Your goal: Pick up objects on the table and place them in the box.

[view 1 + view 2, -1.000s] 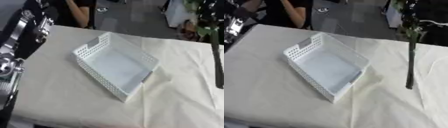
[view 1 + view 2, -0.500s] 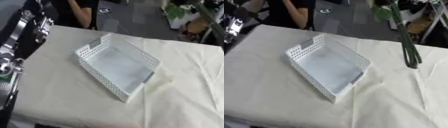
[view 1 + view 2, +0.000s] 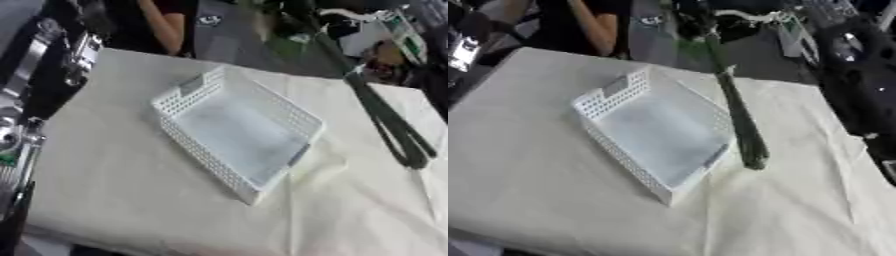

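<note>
A white perforated box stands askew in the middle of the cream-covered table, and I see nothing inside it. A long dark green stem hangs slanted above the table, its lower tip near the box's right rim. Its upper end runs into a dark blurred shape at the top edge, my right hand, which seems closed on it. My black right arm shows at the upper right. My left arm, black with silver joints, lies along the left edge; its hand is not clear.
A person in dark clothes sits beyond the far table edge. Coloured clutter lies on the floor at the upper right. The cloth is wrinkled near the box's right corner.
The green stem has swung from the far right toward the box, its tip now by the right rim. The box and the table have stayed in place.
</note>
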Robot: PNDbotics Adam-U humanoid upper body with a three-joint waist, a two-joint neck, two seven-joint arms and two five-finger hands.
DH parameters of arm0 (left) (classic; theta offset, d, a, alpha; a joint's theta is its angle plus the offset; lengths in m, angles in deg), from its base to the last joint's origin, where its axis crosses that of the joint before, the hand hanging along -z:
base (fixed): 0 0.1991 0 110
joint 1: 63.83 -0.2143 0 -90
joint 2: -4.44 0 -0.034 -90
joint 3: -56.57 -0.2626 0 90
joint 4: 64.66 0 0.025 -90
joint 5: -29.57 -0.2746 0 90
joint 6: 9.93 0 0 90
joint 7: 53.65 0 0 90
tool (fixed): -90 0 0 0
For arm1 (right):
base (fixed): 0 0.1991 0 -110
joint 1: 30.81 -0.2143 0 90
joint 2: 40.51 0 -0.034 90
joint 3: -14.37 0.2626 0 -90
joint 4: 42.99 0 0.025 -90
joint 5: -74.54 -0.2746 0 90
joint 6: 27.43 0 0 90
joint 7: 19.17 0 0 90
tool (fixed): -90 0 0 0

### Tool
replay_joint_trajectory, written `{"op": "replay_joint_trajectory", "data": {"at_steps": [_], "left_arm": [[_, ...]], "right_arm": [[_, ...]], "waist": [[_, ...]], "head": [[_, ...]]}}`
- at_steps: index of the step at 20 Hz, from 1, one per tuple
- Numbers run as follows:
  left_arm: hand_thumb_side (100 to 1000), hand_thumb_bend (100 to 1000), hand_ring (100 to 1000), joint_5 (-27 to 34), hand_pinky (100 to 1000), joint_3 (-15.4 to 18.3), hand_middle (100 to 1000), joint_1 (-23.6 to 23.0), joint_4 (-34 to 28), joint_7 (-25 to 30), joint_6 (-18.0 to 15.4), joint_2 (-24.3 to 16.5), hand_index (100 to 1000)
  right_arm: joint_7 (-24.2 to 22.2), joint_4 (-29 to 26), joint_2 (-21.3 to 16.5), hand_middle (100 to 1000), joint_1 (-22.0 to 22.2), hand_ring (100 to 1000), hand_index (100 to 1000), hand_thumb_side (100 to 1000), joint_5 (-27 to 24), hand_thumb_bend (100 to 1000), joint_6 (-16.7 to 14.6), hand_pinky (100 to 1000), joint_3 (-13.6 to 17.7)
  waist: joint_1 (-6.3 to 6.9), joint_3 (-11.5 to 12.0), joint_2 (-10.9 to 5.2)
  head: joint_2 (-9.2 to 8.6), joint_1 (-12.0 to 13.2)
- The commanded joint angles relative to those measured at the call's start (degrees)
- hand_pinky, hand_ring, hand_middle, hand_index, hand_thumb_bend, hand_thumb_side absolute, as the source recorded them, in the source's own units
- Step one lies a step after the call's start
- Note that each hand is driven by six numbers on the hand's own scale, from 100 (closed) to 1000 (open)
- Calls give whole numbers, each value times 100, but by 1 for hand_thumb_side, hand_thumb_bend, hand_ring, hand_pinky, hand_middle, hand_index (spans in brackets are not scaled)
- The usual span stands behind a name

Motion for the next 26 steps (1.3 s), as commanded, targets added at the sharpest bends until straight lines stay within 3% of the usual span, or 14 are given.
{"op": "replay_joint_trajectory", "data": {"at_steps": [1,6,9,10,12,16,26], "left_arm": [[849,100,998,49,781,-24,1000,141,-81,44,-19,-8,1000],[849,100,998,96,781,-76,1000,260,-81,101,-59,90,1000],[848,100,997,121,781,-98,1000,333,-81,132,-83,146,1000],[848,100,997,127,781,-100,1000,356,-81,136,-93,163,1000],[848,100,997,134,781,-99,1000,388,-81,139,-104,188,1000],[847,100,996,136,781,-97,1000,404,-81,140,-110,198,1000],[846,100,996,125,781,-91,1000,382,-81,147,-114,175,1000]], "right_arm": [[-5,219,217,440,-69,434,472,100,91,100,-44,430,53],[-126,915,893,419,78,410,473,100,328,100,-44,362,277],[-214,1287,1232,480,193,470,523,100,541,100,-44,424,405],[-328,1422,1314,825,247,830,825,246,689,254,-44,1000,413],[-594,1664,1475,962,340,964,942,419,987,305,-44,1000,453],[-766,1766,1569,1000,455,1000,971,555,1223,362,-44,1000,411],[-766,1502,1427,1000,508,1000,984,631,1047,419,-44,1000,129]], "waist": [[48,24,-22],[87,111,71],[101,152,124],[102,165,143],[104,177,166],[95,171,166],[91,165,123]], "head": [[-9,-120],[-9,-339],[-9,-480],[-9,-521],[-9,-562],[-9,-522],[-9,-491]]}}
